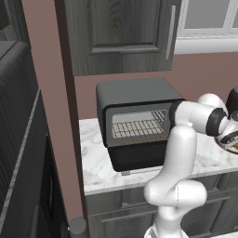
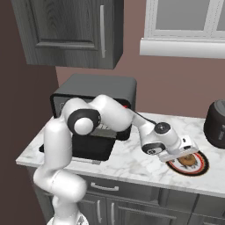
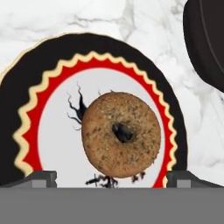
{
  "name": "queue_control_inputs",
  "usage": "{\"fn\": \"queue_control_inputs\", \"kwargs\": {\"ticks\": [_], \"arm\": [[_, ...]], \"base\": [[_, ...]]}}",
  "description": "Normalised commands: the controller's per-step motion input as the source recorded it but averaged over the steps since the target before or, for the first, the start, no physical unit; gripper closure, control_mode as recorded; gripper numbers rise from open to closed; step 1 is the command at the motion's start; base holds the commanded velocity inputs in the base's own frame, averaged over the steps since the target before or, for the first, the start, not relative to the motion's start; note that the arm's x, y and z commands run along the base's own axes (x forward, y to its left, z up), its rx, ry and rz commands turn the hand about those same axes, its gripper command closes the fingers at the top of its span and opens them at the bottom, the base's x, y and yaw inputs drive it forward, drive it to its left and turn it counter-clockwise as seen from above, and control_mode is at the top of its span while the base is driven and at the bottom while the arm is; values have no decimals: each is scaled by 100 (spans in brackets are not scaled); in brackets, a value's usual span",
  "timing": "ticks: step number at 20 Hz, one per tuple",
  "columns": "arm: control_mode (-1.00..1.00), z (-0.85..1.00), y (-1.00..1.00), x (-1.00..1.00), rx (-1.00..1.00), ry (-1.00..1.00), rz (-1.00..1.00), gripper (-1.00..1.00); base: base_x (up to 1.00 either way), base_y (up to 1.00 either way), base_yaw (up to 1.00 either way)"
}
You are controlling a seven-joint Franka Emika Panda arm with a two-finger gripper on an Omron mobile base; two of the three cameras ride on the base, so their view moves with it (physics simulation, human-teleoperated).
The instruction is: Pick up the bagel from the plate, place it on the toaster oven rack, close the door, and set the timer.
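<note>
Marble counter [image 2: 132, 160], bagel [image 3: 120, 133] on plate [image 3: 52, 78] — claw [image 3: 111, 178] spread wide, no readable writing.

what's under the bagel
The bagel lies on the plate, over its white centre and a dark drawn motif; most of that motif is covered. The plate sits on the marble counter.

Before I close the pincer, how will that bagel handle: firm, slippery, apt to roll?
The bagel looks crusty and speckled, so probably grippy and fairly firm. It lies flat on the plate, so rolling seems unlikely; a push may slide it. Small bread ring, likely light.
</note>
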Motion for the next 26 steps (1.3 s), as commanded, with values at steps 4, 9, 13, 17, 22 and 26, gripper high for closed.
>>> {"fn": "queue_control_inputs", "kwargs": {"ticks": [4,9,13,17,22,26], "arm": [[-100,0,-12,21,4,0,0,-100],[-100,0,-5,25,6,1,1,-100],[-100,0,0,32,6,1,4,-100],[-100,0,-4,30,5,1,3,-100],[-100,-5,-7,28,4,4,2,-100],[-100,-16,-8,15,2,8,1,100]], "base": [[0,0,0],[0,0,0],[0,0,0],[0,0,0],[0,0,0],[0,0,0]]}}
